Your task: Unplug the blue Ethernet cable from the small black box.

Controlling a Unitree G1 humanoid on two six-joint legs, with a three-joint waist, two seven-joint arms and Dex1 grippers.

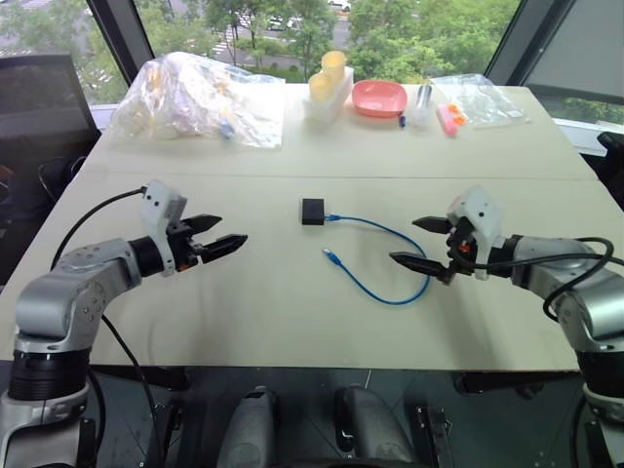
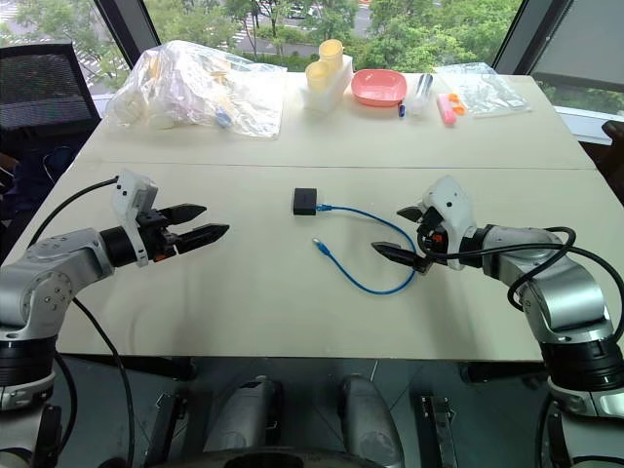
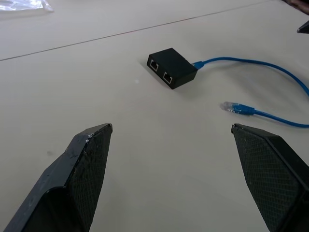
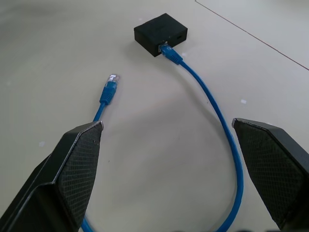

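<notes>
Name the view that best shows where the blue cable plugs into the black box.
Right wrist view: the blue cable visibly enters the black box. Left wrist view shows two empty ports instead; both eye views show the joint small.

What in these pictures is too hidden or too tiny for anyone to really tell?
- Plug's catch inside the black box: right wrist view, hidden by the socket where the blue cable enters.
- Contents of the plastic bag: left eye view, veiled by crumpled film.
- Small items beside the pink bowl: left eye view, too small to name.
- Cable's loop: right wrist view, cut off by the picture's edge.
</notes>
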